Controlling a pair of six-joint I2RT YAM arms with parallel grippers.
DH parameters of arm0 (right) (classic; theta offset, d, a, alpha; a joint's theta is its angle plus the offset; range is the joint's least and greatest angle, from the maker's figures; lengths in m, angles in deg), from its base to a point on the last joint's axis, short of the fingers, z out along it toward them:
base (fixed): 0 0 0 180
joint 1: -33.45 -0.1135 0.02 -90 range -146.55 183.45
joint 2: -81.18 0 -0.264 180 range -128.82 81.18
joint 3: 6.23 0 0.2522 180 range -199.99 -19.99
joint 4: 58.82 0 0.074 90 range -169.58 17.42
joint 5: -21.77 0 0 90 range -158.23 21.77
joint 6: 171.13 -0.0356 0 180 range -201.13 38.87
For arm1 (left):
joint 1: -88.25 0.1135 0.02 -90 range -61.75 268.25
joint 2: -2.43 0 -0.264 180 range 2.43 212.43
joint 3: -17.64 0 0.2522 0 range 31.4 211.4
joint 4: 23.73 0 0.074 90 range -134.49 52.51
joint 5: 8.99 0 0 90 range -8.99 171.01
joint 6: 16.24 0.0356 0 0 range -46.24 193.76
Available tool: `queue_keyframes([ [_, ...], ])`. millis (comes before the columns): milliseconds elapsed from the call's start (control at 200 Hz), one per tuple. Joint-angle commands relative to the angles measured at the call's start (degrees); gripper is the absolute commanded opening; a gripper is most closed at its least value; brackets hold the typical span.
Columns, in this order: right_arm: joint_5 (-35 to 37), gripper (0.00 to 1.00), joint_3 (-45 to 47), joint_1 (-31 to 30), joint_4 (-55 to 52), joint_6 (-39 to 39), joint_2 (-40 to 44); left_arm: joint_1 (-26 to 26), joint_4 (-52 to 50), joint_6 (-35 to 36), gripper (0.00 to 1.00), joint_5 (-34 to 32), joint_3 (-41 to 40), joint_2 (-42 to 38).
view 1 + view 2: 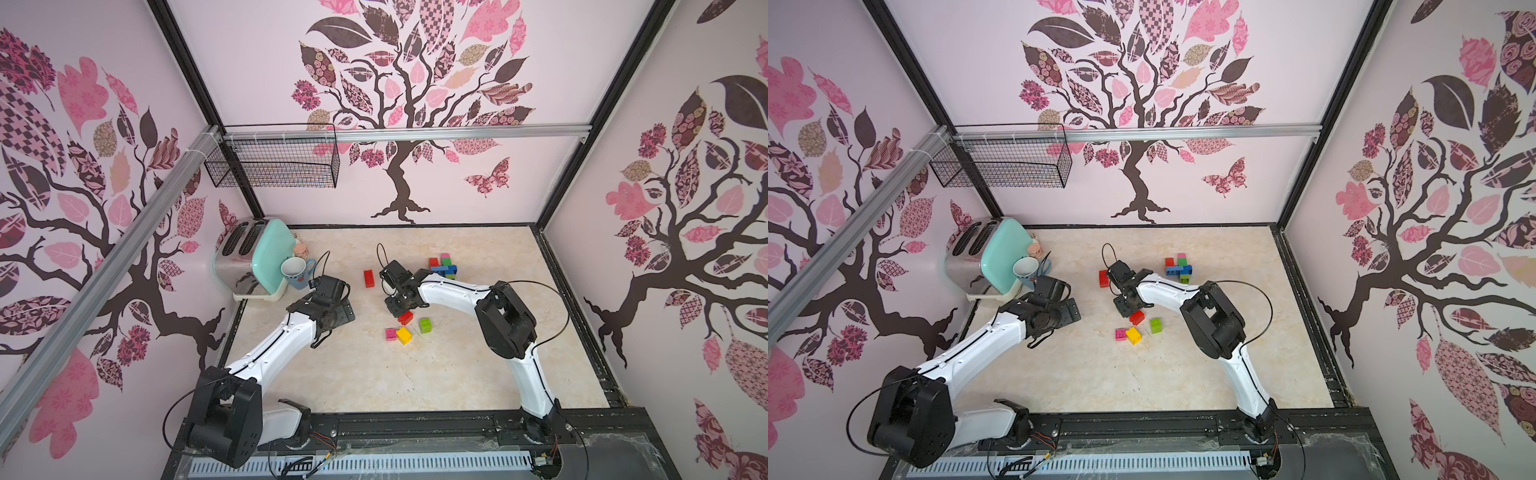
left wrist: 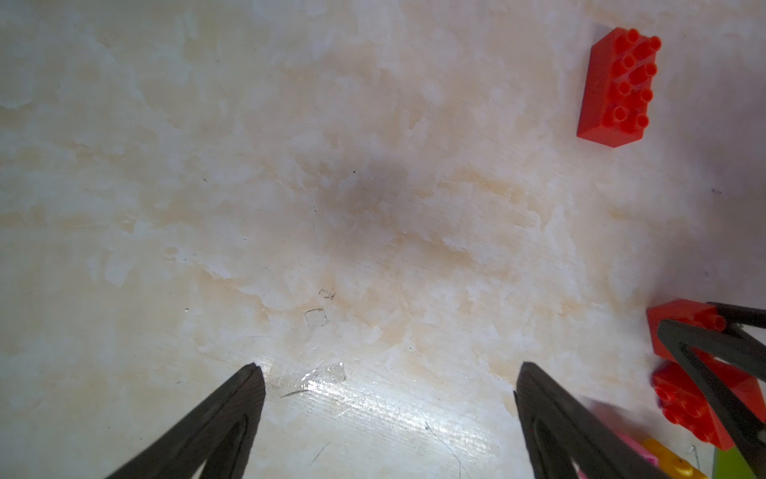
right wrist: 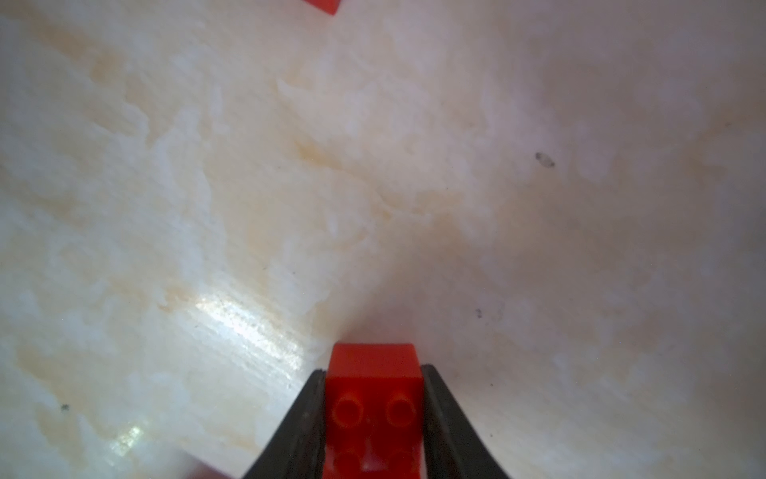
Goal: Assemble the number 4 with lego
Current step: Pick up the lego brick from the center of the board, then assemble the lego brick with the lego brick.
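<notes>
Gripping a small red lego brick [image 3: 373, 410] in the right pincer [image 3: 373, 369] close to the bench [image 1: 374, 374], near the long red brick [image 1: 368, 278] lying lengthwise toward the back wall, left pincer [image 2: 389, 365] agape, empty, farther off.

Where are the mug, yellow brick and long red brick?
mug [image 1: 293, 267]: a top view, white inside.
yellow brick [image 1: 403, 335]: a top view, upper face.
long red brick [image 1: 368, 278]: a top view, studded top.
</notes>
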Motion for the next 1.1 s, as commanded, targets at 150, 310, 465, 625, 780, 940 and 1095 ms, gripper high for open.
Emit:
queue_keyframes([
  [150, 2.2, 0.16, -0.5, 0.4, 0.4, -1.5, 3.5, 0.0, 0.3, 1.9, 0.98, 2.6, 0.2, 1.5],
  [310, 2.4, 0.0, 8.4, 1.4, 2.2, -4.5, 15.9, -2.0, 0.8, 3.8, 0.98, 5.4, 1.5, 3.3],
  [465, -1.9, 0.0, 22.0, 4.8, 3.3, -10.0, 28.0, -9.2, 0.5, 6.4, 0.98, 7.4, 6.9, 8.1],
  [625, -1.8, 0.0, 26.4, 7.3, -3.3, -12.9, 30.9, -13.1, 2.3, 7.5, 0.98, 14.1, 11.7, 14.3],
  [780, -7.4, 0.0, 24.8, 7.6, -4.2, -11.5, 29.1, -15.7, 3.2, 8.9, 0.97, 16.4, 14.8, 18.1],
  [940, -6.3, 0.0, 22.0, 7.6, -5.6, -12.1, 25.2, -16.0, 3.0, 8.2, 0.98, 17.1, 15.5, 20.1],
  [1095, -6.2, 0.0, 22.0, 7.6, -6.3, -12.7, 23.3, -16.1, 2.1, 8.0, 0.98, 15.9, 15.5, 20.8],
])
